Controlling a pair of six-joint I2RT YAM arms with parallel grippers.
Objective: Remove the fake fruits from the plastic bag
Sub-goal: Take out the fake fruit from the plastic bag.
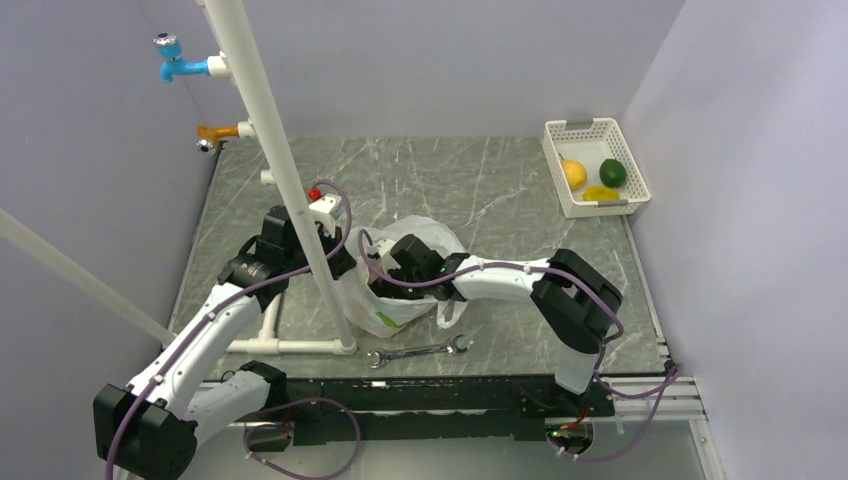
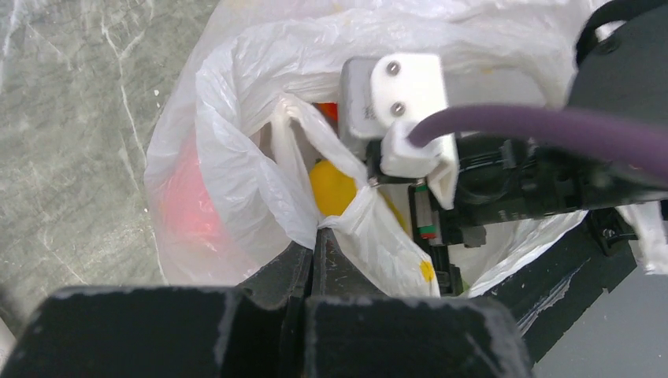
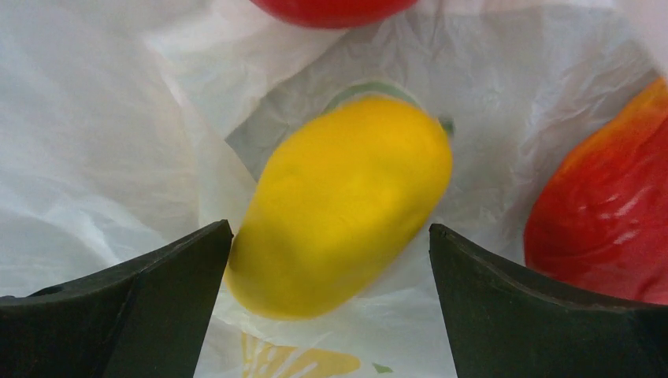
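The right claw [image 3: 329, 230] is spread wide inside the bag [image 3: 102, 118], one finger on each side of a yellow fruit [image 3: 346, 197] without clamping it. In the wrist view the fruit's long axis slants from lower left to upper right. Its lower end is at the left-hand finger and it stands clear of the other. The fruit lies on the bag's film. A red fruit [image 3: 606, 228] sits just to its right and another red one [image 3: 331, 8] just beyond it.

The left claw [image 2: 315, 244] is closed tight on a fold of the bag's rim, holding the mouth open towards the right arm.

The bag sits crumpled at the middle of the grey marbled table [image 1: 500, 190], between the two arms, with a handle loop trailing at its near side. A wrench [image 1: 420, 352] lies near the front edge. A white pipe frame [image 1: 290, 180] stands on the left, and a white basket [image 1: 560, 135] holding fruit sits at the far right corner. The walls are pale and plain.
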